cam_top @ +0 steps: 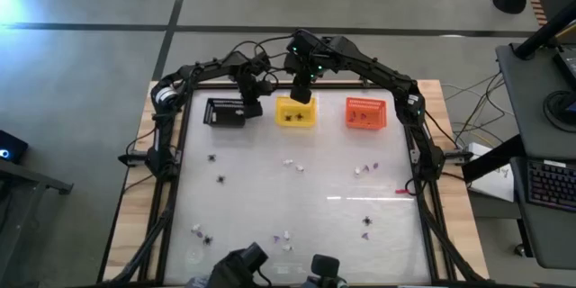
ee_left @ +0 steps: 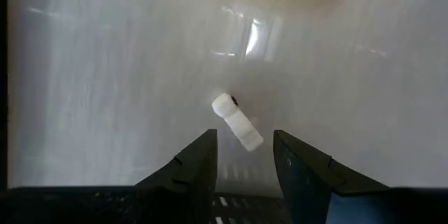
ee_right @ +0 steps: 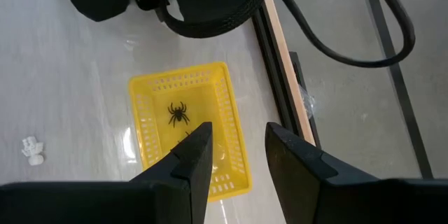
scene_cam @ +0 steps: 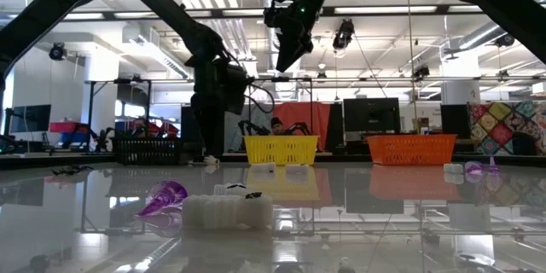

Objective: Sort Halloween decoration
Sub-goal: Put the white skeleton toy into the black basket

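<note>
Small Halloween trinkets lie scattered over the glossy white table [cam_top: 270, 198]: black spider-like shapes [cam_top: 221, 178] toward the left edge, tiny white bits [cam_top: 290, 164] near the middle, and little purple bits [cam_top: 366, 222] toward the right and near edges. In the low view a purple cone-shaped piece [scene_cam: 165, 198] lies just beside a white ribbed piece [scene_cam: 226, 211] at the near edge. Two black plastic spiders rest inside the yellow slatted plastic basket [cam_top: 295, 112], which stands in the middle of the far edge, between the black slatted basket [cam_top: 225, 113] on its left and the orange slatted basket [cam_top: 365, 114] on its right.

The right gripper [ee_right: 234, 155] hangs above the yellow basket, its two dark fingers parted and holding nothing. The left gripper [ee_left: 245, 161] is low between the black and yellow baskets, fingers apart and empty, pointing down at a small white cylindrical trinket [ee_left: 236, 121] lying on the table just ahead of the fingertips, not touching them
</note>
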Available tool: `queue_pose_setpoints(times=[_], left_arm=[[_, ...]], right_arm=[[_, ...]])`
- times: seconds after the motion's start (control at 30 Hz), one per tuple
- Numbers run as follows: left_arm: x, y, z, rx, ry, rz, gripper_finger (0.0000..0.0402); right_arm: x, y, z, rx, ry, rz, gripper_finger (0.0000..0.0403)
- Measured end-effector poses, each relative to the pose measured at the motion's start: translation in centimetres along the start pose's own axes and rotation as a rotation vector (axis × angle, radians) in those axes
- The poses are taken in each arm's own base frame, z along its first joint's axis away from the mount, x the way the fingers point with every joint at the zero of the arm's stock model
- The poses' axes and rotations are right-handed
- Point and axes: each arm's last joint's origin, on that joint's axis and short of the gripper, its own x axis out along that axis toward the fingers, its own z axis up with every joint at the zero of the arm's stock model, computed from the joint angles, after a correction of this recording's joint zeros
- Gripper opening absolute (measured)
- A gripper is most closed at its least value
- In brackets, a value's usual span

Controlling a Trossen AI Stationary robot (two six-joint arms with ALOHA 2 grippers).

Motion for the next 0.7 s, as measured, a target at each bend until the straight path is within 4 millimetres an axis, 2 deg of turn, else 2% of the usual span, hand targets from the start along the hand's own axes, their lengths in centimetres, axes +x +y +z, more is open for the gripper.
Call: queue_pose_setpoints(times=[0.3, 0.6, 0.7], left_arm=[[0.5, -0.2, 0.2, -0.020, 0.009, -0.006, 0.0123], [2.7, 0.0, 0.7, -0.059, 0.063, 0.022, 0.0123], [2.8, 0.1, 0.7, -0.074, 0.072, 0.055, 0.0123]], right_arm=[[0.0, 0.0, 0.0, 0.006, 0.000, 0.000, 0.0123], [0.0, 0.0, 0.0, 0.017, 0.000, 0.000, 0.0123], [0.0, 0.0, -0.1, 0.017, 0.008, 0.003, 0.0123]])
